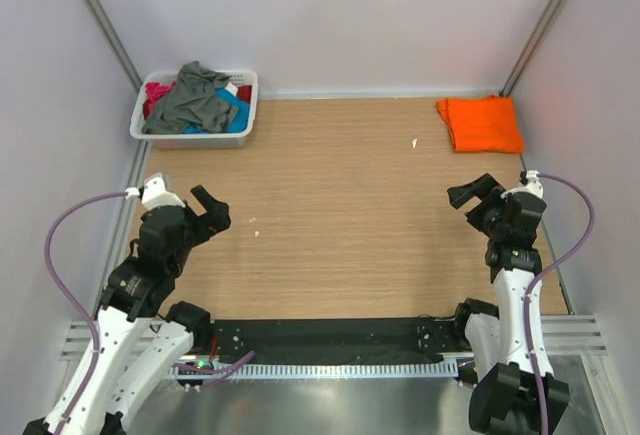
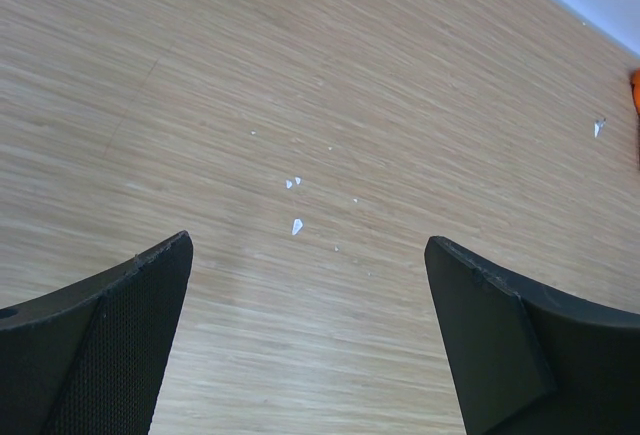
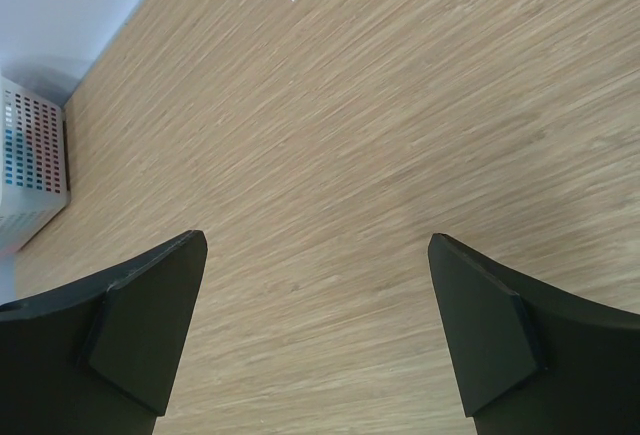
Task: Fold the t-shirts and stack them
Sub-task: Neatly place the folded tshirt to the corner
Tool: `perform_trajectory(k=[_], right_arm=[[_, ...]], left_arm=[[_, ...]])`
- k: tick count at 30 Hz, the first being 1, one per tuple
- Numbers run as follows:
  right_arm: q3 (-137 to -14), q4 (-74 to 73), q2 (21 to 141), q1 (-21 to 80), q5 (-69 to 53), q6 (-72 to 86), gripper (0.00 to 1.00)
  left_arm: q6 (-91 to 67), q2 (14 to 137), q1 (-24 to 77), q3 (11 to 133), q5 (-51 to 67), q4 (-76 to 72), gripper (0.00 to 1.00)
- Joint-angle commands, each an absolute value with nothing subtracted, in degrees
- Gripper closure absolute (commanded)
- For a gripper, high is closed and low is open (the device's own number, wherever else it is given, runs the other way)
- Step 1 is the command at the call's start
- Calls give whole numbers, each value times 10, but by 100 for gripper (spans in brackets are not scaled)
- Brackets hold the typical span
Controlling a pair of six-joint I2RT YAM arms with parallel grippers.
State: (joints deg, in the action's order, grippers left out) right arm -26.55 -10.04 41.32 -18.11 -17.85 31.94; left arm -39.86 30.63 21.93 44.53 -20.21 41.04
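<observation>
**Left gripper [image 1: 212,210] and right gripper [image 1: 470,205], jaws spread wide and holding nothing, near the bench's left and right edges.**
Beneath them lies the matte wood-grain bench [image 1: 340,215], flecked with white scraps [image 2: 297,225]. The orange t-shirt [image 1: 482,123] sits folded in the far right corner. The grey t-shirt [image 1: 190,100], teal t-shirt [image 1: 232,113] and red-pink t-shirt [image 1: 155,90] lie crumpled in the white perforated laundry basket [image 1: 195,141] at the far left corner. Light, limp and prone to bunching, each probably wants pinching at shoulders or hem, not mid-cloth.

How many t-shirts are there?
4. The folded bright orange t-shirt lies far right; the dark grey t-shirt, teal-blue t-shirt and red-pink t-shirt sit in the white plastic laundry basket, far left. More may hide underneath.
</observation>
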Motion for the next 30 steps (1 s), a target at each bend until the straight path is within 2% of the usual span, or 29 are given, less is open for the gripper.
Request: perform_trajectory(k=[1, 30], right_arm=[[-269, -45, 425, -179, -163, 328, 0], [-290, -51, 431, -179, -149, 311, 0]], left_arm=[[-392, 290, 215, 441, -229, 402, 0], [-395, 300, 215, 439, -214, 390, 0]])
